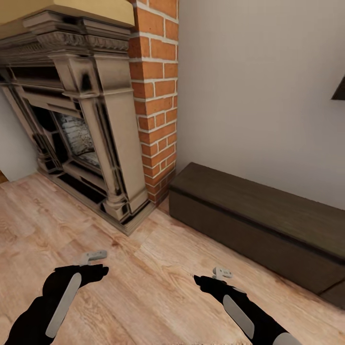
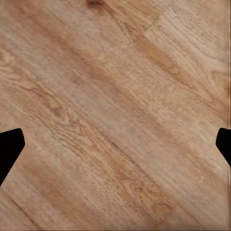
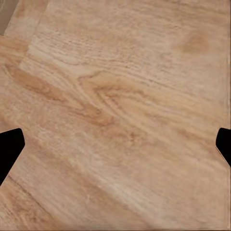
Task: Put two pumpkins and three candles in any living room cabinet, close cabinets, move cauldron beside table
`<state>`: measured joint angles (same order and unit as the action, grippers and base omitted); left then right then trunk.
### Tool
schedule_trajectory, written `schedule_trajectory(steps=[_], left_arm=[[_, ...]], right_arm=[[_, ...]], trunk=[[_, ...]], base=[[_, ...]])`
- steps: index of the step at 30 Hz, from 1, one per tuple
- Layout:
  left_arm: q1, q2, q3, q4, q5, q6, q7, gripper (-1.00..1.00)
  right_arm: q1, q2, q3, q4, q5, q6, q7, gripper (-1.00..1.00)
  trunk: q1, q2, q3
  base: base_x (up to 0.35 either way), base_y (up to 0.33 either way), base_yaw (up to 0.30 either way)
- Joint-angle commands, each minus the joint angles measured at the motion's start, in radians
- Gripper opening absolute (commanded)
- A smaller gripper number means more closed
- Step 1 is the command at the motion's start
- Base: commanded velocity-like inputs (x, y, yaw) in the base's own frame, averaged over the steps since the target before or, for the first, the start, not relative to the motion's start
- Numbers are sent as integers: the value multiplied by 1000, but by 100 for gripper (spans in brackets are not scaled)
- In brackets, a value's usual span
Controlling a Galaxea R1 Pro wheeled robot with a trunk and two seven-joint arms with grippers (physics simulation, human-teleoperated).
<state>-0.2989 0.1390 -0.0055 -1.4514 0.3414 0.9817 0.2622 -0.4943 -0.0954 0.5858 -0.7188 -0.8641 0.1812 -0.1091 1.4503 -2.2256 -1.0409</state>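
Observation:
The long, low dark-brown cabinet [image 1: 258,215] stands against the pale wall at the right of the head view, and its front looks closed. The pumpkins, candles, cauldron and table are out of view. My left gripper [image 1: 89,273] hangs over bare wood floor at the lower left, well short of the cabinet. My right gripper [image 1: 207,282] hovers over the floor a short way in front of the cabinet. In the wrist views the left gripper [image 2: 115,149] and the right gripper [image 3: 115,149] are both open, black fingertips [image 2: 9,147] far apart, with only floorboards between them.
An ornate dark fireplace [image 1: 81,129] fills the left of the head view, with a red brick column [image 1: 155,96] between it and the cabinet. Light wood floor [image 1: 143,268] stretches between me and both. A dark object's corner [image 1: 339,91] juts from the wall at the right edge.

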Motion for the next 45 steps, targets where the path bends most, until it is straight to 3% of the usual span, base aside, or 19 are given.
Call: schedule_trajectory(steps=[1,32,45], left_arm=[[0,1,-1,-1,11,3,9,100],[0,2,-22,-1,10,3,9,100],[0,2,-22,-1,8,3,8,100]], right_arm=[[-1,-1,6,-2,-9,1,-9,100],[-1,-1,6,-1,-9,1,-9,100],[-1,-1,6,-1,-9,1,-9,100]], trunk=[[0,0,-1],[0,0,-1],[0,0,-1]], base=[[-89,0,-280],[-104,1,-280],[-83,119,-281]])
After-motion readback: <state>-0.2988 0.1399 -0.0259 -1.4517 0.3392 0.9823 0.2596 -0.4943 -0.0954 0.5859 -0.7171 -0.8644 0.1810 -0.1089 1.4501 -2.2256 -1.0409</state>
